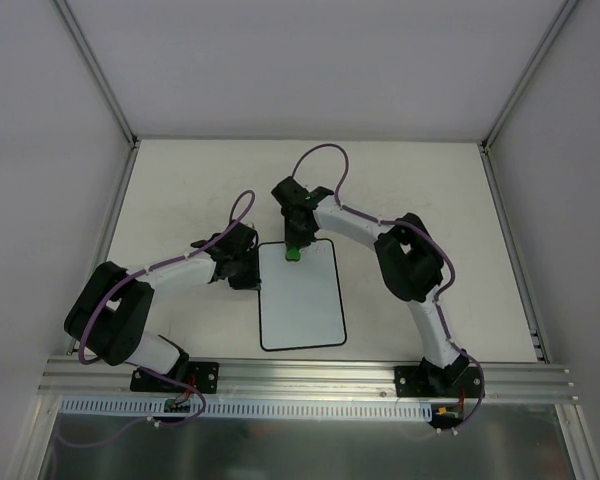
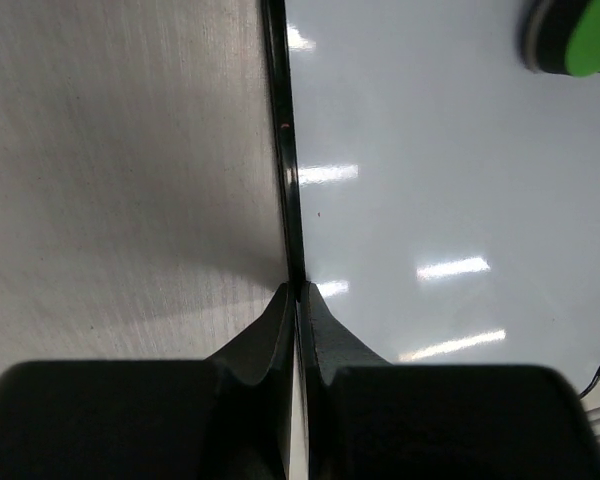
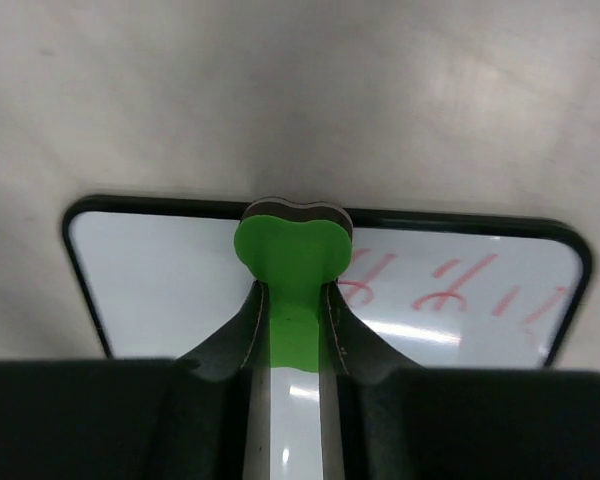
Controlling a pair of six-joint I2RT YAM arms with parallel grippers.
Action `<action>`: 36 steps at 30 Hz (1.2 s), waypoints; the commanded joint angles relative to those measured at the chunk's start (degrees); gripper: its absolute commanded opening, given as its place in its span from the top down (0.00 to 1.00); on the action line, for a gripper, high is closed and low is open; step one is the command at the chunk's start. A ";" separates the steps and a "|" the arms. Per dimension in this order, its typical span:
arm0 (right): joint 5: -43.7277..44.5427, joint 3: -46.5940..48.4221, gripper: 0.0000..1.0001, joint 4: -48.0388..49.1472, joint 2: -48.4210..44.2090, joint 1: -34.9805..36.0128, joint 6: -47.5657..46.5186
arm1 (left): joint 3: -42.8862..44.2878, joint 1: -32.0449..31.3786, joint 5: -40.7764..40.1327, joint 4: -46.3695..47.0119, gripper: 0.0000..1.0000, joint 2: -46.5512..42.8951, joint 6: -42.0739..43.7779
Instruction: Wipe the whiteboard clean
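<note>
The whiteboard (image 1: 300,300) lies flat on the table, white with a thin black border. My right gripper (image 1: 295,240) is shut on a green eraser (image 1: 293,252) and holds it on the board's far edge. In the right wrist view the eraser (image 3: 292,250) sits between my fingertips (image 3: 292,290); the whiteboard (image 3: 150,270) is blank left of it, with red scribbles (image 3: 460,285) to its right. My left gripper (image 1: 245,270) is shut, its tips (image 2: 297,295) on the board's left border (image 2: 290,200). The eraser (image 2: 580,40) shows at the top right of that view.
The cream tabletop (image 1: 430,200) surrounds the board. White walls and metal frame posts (image 1: 110,210) bound it on the left, back and right. An aluminium rail (image 1: 310,378) with the arm bases runs along the near edge.
</note>
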 commanded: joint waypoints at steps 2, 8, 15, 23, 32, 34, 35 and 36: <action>7.12 -11.69 1.00 -7.39 -5.54 -6.93 0.74 | -2.54 -0.29 -1.69 -5.94 1.00 2.06 1.19; 8.44 -21.02 1.00 -7.22 -12.49 -12.75 1.01 | -2.37 -0.29 -1.60 -5.94 1.00 2.23 0.75; 6.07 -17.60 1.00 -4.40 -11.80 -7.49 -0.40 | -1.93 -0.46 -1.16 -5.94 1.00 2.41 0.75; 6.85 -10.13 1.00 -4.05 -8.45 1.74 0.30 | -1.84 -0.55 -1.07 -6.02 1.00 1.97 0.84; 11.70 -11.44 1.00 -2.91 -15.31 3.94 -2.24 | -1.93 -0.64 -1.51 -6.02 1.00 1.97 0.75; 9.15 -11.18 1.00 -1.42 -14.79 4.73 -2.94 | -1.84 -0.64 -1.51 -5.94 1.00 2.23 0.58; 7.75 -10.31 1.00 -1.41 -14.17 5.00 -2.95 | -1.84 -0.64 -1.42 -5.94 1.00 2.23 0.58; 4.78 -9.78 1.00 -1.33 -12.34 5.00 -2.60 | -1.93 -0.55 -1.51 -5.94 1.00 2.23 0.58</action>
